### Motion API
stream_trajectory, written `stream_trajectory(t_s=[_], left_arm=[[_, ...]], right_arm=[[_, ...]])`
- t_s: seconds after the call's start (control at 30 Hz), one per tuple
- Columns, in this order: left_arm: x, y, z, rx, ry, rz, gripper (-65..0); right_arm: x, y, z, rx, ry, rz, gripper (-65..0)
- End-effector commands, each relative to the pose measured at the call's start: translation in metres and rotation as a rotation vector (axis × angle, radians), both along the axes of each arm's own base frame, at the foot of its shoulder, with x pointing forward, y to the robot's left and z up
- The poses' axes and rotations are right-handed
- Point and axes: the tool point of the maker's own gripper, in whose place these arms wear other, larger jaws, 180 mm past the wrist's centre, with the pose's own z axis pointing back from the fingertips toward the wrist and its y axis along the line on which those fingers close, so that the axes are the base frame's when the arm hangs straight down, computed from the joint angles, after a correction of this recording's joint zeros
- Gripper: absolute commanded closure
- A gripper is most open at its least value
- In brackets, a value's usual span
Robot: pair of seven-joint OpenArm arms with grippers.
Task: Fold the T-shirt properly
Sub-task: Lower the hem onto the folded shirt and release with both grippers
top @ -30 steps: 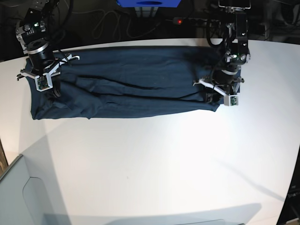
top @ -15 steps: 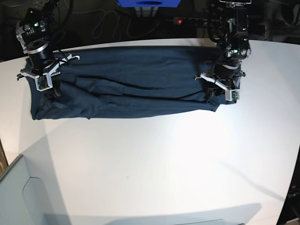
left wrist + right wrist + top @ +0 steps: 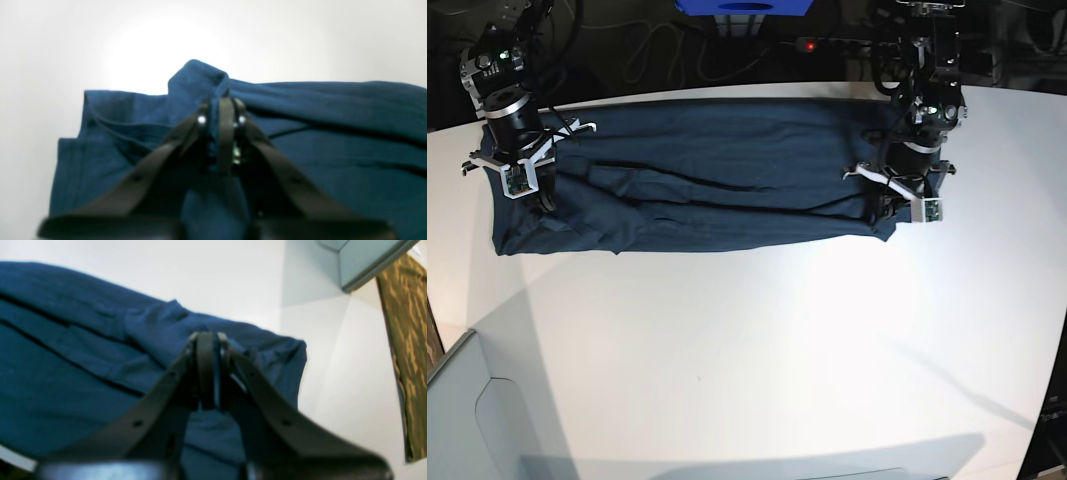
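Since the earlier frame, the left gripper [image 3: 893, 207] had shifted slightly at the T-shirt's end on the base view's right, its white-tipped bracket sitting a little farther out toward the cloth's near corner, while the right gripper [image 3: 531, 190] had held nearly the same post at the opposite end. The T-shirt [image 3: 697, 180] lay spread lengthwise as a long dark navy-teal band across the far part of the white counter [image 3: 757, 350], with several long creases running along its length. In the left wrist view, the jaws of the left gripper [image 3: 221, 116] were drawn together on a raised ridge of the T-shirt [image 3: 333, 133], and fabric stood up in a small peak just beyond the tips. In the right wrist view, the jaws of the right gripper [image 3: 208, 340] were likewise pressed together with a thin strip of blue cloth showing between them, close to the garment's outer edge [image 3: 293, 353]. Both arms stood over the cloth at its two ends, well apart from one another. A pale grey box corner [image 3: 363, 260] and a strip of camouflage-patterned material [image 3: 410, 340] appeared beyond the counter [image 3: 333, 390] in the right wrist view. A blue object [image 3: 743, 6] and a red indicator light [image 3: 808, 46] sat in the dark area behind the counter.
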Motion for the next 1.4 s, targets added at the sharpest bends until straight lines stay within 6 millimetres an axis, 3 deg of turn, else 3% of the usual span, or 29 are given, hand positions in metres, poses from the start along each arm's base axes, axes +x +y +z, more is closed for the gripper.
stream_trajectory(t_s=[0.0,0.13,0.4,0.9,1.23,1.37], left_arm=[[0.005,0.002,0.012,0.006,-0.040,-0.001,0.0],[0.002,0.002,0.011,0.009,-0.037,-0.001,0.0],[0.001,-0.003,0.036,0.022,-0.097,-0.024,0.0],[0.001,0.000,0.029,0.109,-0.080,-0.039,0.0],[0.010,0.003,0.062,0.159,-0.166,-0.059,0.0],[0.010,0.010,0.063,0.230,-0.165,-0.071,0.0]], right_arm=[[0.003,0.001,0.010,-0.001,-0.040,0.010,-0.1],[0.003,0.001,0.010,-0.001,-0.042,0.010,-0.1],[0.003,0.001,0.010,-0.001,-0.042,0.010,-0.1],[0.004,0.001,0.011,0.000,-0.043,0.011,-0.1],[0.012,0.011,0.011,0.002,-0.033,0.038,-0.1],[0.019,0.011,0.008,-0.012,0.002,0.031,-0.2]])
